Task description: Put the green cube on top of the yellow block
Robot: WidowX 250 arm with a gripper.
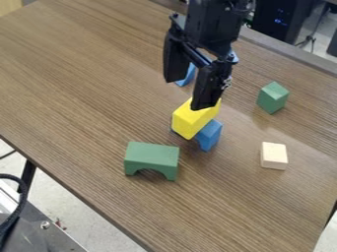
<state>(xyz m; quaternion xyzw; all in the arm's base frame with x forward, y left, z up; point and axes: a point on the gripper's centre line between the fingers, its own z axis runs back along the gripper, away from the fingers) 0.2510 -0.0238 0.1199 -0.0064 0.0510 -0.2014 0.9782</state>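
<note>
The gripper (188, 92) hangs in the upper middle, open, its two fingers spread apart with nothing seen between them except part of a blue piece behind. Its right fingertip overlaps the back edge of the yellow block (191, 119); I cannot tell whether they touch. That yellow block rests slightly tilted in view on a blue block (209, 134), which sticks out at its lower right. Well to the right of the gripper, the green cube (272, 98) sits by itself on the table.
A green arch block (152, 159) stands at the lower left of the yellow block, and a cream block (273, 156) lies at the right. Another blue piece (187, 77) is partly hidden behind the gripper. The wooden table (85, 78) has its near edge running diagonally at lower left.
</note>
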